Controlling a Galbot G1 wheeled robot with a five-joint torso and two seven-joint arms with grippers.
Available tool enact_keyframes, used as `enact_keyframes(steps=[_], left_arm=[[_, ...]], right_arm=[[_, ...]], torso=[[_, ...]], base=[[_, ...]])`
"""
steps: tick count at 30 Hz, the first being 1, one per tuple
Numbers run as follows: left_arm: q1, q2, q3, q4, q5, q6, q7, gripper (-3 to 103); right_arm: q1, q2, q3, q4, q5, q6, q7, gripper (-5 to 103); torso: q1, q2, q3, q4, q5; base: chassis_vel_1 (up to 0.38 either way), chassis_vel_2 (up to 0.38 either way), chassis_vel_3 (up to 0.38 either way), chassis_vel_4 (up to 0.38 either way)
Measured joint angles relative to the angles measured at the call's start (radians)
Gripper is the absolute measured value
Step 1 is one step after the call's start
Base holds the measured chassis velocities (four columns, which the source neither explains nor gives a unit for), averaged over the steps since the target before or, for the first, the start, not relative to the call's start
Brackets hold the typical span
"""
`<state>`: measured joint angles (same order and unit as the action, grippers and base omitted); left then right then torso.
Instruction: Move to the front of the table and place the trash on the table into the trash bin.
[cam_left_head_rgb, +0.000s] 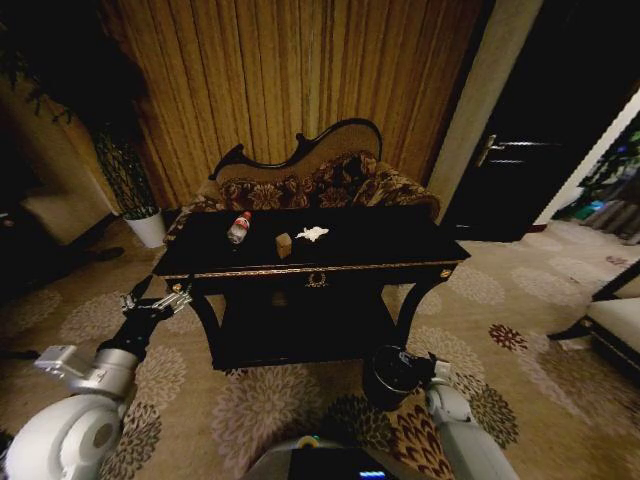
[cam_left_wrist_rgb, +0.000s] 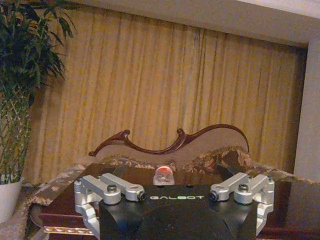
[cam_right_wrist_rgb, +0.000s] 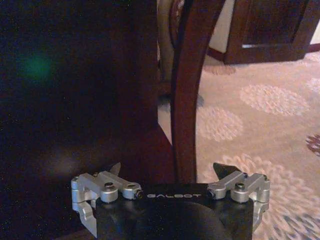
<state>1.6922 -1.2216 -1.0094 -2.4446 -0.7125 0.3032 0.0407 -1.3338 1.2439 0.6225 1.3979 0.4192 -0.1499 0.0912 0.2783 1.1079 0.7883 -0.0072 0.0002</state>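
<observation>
Black table (cam_left_head_rgb: 400, 245) ahead, left pincer (cam_left_head_rgb: 158, 297) wide open, empty, right pincer (cam_right_wrist_rgb: 170, 172) likewise.

On the tabletop (cam_left_head_rgb: 380, 245), the bottle (cam_left_head_rgb: 238, 228) lies left, the box (cam_left_head_rgb: 284, 245) beside it, and the tissue (cam_left_head_rgb: 312, 233) right of the box. The sofa (cam_left_head_rgb: 330, 185) stands behind; the trash bin (cam_left_head_rgb: 392, 375) stands on the floor in front.

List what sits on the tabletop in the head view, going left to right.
On the table: clear plastic bottle with red cap → small brown cardboard box → crumpled white tissue.
</observation>
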Motion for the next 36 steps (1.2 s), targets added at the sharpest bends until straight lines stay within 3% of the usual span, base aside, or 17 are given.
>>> enact_keyframes(steps=[12, 17, 25, 36], left_arm=[[-0.002, -0.002, 0.002, 0.023, 0.000, -0.018, 0.004, 100], [-0.008, -0.001, 0.003, 0.030, 0.000, -0.021, 0.005, 100], [-0.006, -0.007, -0.005, 0.025, 0.000, -0.022, 0.006, 100], [-0.010, -0.011, -0.009, 0.023, 0.004, -0.021, 0.005, 100]], right_arm=[[-0.134, -0.088, 0.036, 0.497, 0.145, 0.001, -0.005, 100], [-0.179, -0.131, 0.032, 0.740, 0.178, -0.043, 0.034, 100], [-0.202, -0.174, 0.031, 0.867, 0.176, -0.057, 0.051, 100], [-0.222, -0.182, 0.033, 0.932, 0.200, -0.067, 0.052, 100]], torso=[[0.000, 0.000, 0.000, 0.0003, -0.0006], [0.000, 0.000, 0.000, 0.0001, -0.0004], [0.000, 0.000, 0.000, 0.0000, -0.0002], [0.000, 0.000, 0.000, 0.0000, -0.0002]], base=[[0.000, 0.000, 0.000, 0.000], [0.000, 0.000, 0.000, 0.000], [0.000, 0.000, 0.000, 0.000], [0.000, 0.000, 0.000, 0.000]])
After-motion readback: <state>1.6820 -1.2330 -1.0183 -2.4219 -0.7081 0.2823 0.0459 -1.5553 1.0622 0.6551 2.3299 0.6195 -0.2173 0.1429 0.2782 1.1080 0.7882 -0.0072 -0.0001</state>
